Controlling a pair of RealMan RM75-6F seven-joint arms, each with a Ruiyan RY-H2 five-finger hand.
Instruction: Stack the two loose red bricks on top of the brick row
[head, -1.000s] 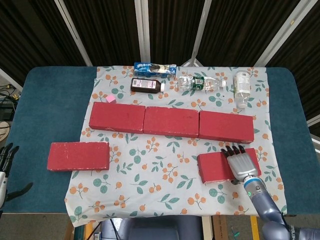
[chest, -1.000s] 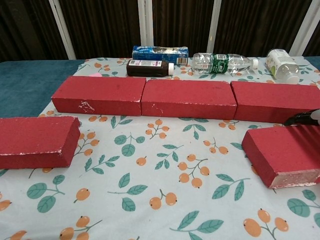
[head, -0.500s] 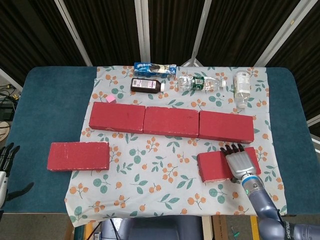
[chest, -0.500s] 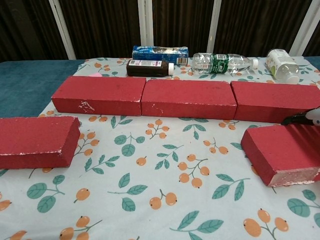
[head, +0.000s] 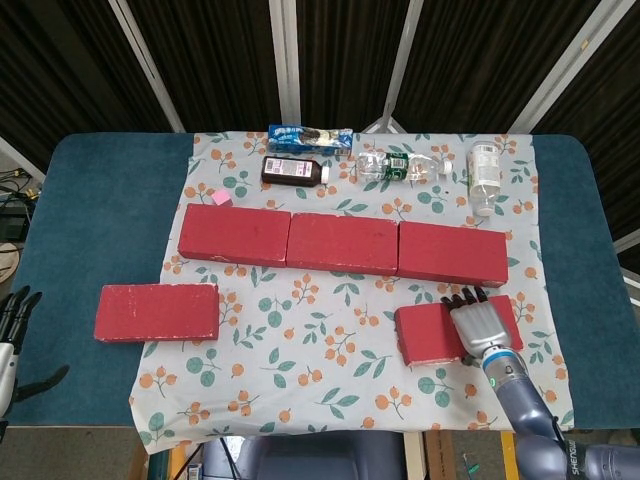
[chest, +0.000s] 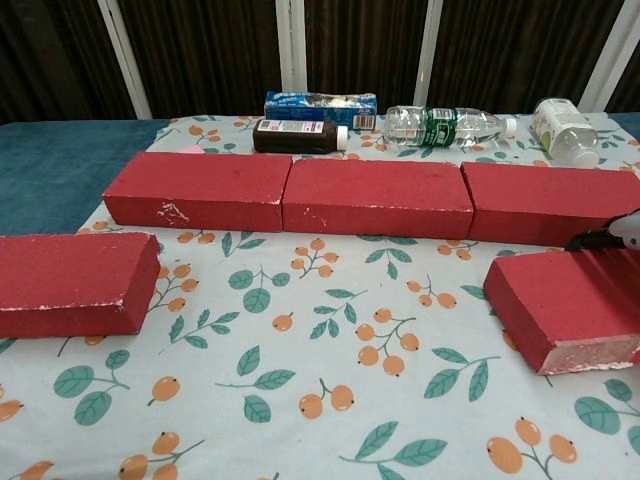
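Observation:
Three red bricks form a row (head: 340, 243) (chest: 375, 195) across the flowered cloth. One loose red brick (head: 157, 312) (chest: 70, 282) lies flat at the left, in front of the row. The other loose brick (head: 430, 334) (chest: 560, 305) lies at the right front. My right hand (head: 480, 322) lies over its right half, with dark fingertips (chest: 598, 239) hooked over the far edge; the thumb is hidden. My left hand (head: 10, 335) hangs off the table's left front corner, fingers apart and holding nothing, far from the left brick.
Behind the row lie a blue snack pack (head: 310, 138), a dark bottle (head: 295, 171), a clear water bottle (head: 405, 167) and a white-capped bottle (head: 484, 176). A small pink cube (head: 219, 199) sits by the row's left end. Bare blue table (head: 100, 200) flanks the cloth.
The right hand has stayed in place over the right brick, and the brick has not visibly shifted. The left hand and the other bricks have not moved.

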